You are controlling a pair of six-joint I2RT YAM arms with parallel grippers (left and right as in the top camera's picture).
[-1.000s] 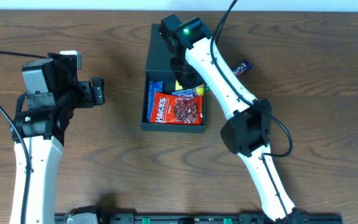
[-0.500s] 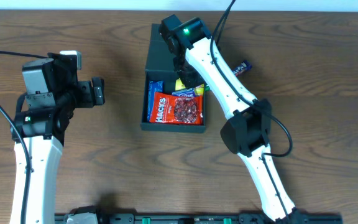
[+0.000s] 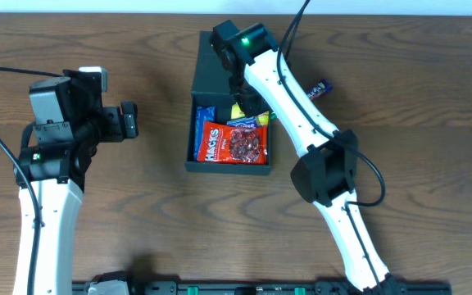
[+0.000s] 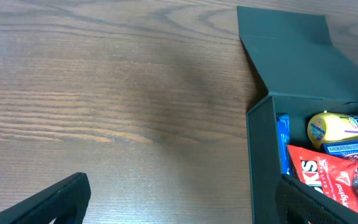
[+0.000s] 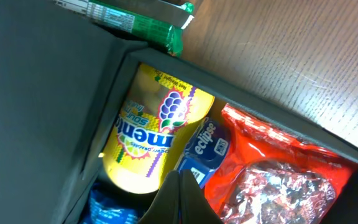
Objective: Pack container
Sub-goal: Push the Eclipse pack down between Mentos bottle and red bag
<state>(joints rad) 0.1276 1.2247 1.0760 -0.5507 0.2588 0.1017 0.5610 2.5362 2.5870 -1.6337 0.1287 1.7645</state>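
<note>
Nearest, my left gripper (image 3: pixel 129 120) hangs over the table (image 3: pixel 154 229), fingers spread wide, holding nothing. Mid-table sits one container (image 3: pixel 214 72), open with its flap laid back. It holds four packets: one red packet (image 3: pixel 234 143), one yellow tube (image 5: pixel 145 143), one blue gum packet (image 5: pixel 207 146) and one blue strip (image 3: pixel 204 124). My right gripper (image 5: pixel 180 186) hovers inside, fingers pressed together on nothing. One green wrapper (image 5: pixel 135 18) lies outside the wall, and one dark packet (image 3: pixel 322 86) lies on the table to the right.
</note>
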